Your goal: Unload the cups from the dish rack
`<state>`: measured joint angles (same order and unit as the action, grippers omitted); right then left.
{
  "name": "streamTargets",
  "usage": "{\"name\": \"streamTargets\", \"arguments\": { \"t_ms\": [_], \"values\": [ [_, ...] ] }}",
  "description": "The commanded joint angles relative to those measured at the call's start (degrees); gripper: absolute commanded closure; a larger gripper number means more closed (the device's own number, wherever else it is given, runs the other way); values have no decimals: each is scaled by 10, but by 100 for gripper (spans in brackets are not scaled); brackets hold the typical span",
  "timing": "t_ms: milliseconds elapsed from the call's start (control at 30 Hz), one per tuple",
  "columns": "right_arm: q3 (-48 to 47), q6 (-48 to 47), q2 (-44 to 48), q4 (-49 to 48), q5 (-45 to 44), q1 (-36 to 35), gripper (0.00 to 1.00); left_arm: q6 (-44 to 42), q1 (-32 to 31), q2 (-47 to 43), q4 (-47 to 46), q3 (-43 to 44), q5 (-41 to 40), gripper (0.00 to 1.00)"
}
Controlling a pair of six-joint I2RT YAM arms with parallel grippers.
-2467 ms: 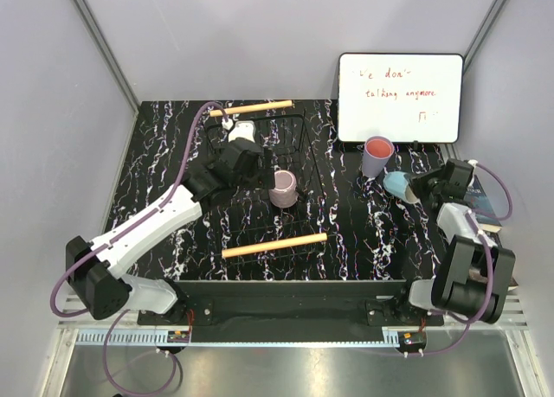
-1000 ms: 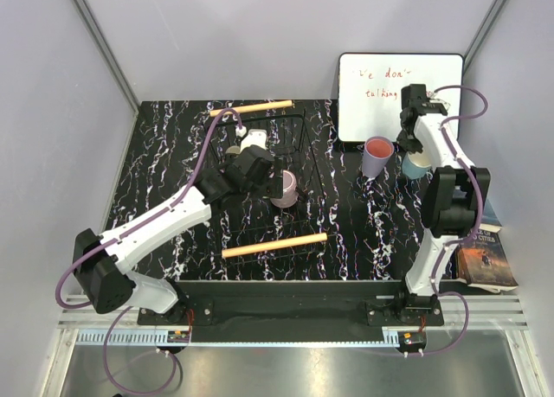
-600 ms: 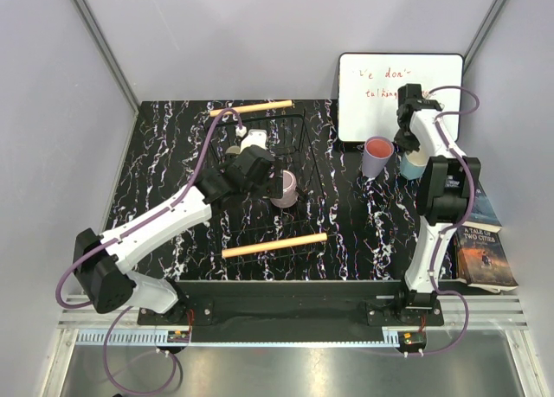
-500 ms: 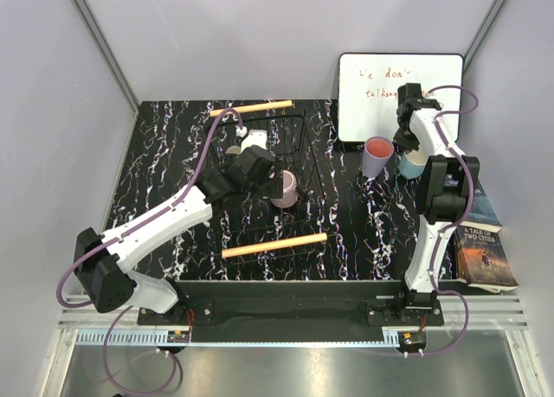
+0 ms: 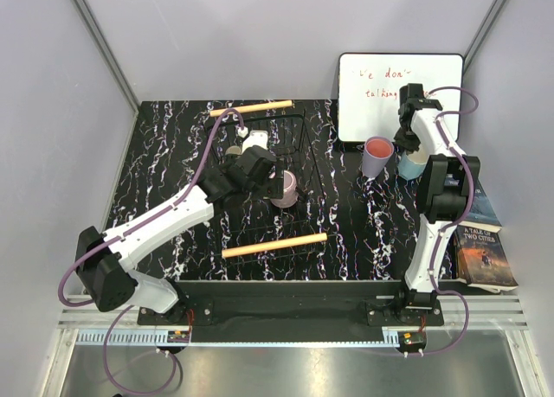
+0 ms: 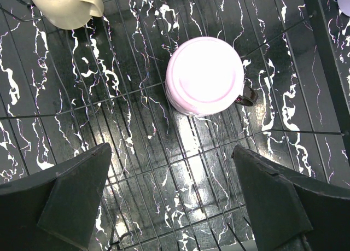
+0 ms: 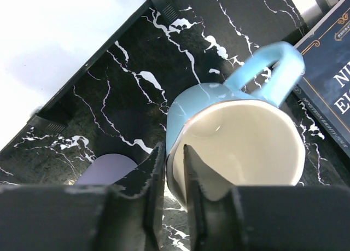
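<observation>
Right gripper (image 7: 174,185): clamped on the rim of the blue cup (image 7: 240,147), apparently resting on the surface (image 7: 131,92).
Left gripper (image 6: 169,150): spread wide above upturned pink cup (image 6: 205,76) in rack (image 6: 262,130).

The table (image 5: 164,155) is finished in a glossy black marble pattern with white veining. The dish rack (image 5: 305,168) is formed of thin black wire with a slight sheen; its end bars (image 5: 273,245) are of pale, matt wood. The mauve-pink cup (image 6: 204,76), light blue cup (image 7: 191,106) and cream mug (image 6: 63,7) are smoothly glazed and glossy. The fingers (image 6: 76,196) of the left gripper (image 6: 170,148) are moulded in matt black plastic.
</observation>
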<state>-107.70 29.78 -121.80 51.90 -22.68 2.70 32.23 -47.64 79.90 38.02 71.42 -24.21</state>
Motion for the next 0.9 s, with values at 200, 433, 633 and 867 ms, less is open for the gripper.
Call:
{"name": "streamTargets", "arguments": {
  "t_ms": [200, 433, 633, 867],
  "values": [
    [-17, -2, 77, -7, 11, 2, 64, 6, -2, 1, -5, 9, -13, 1],
    [-9, 15, 144, -19, 37, 2, 58, 2, -3, -4, -1, 16, -28, 1],
    [80, 24, 305, -135, 70, -57, 40, 11, 28, -7, -3, 42, -24, 1],
    [200, 25, 416, -179, 104, -180, 30, -45, 59, 97, 9, 150, -35, 1]
  ]
}}
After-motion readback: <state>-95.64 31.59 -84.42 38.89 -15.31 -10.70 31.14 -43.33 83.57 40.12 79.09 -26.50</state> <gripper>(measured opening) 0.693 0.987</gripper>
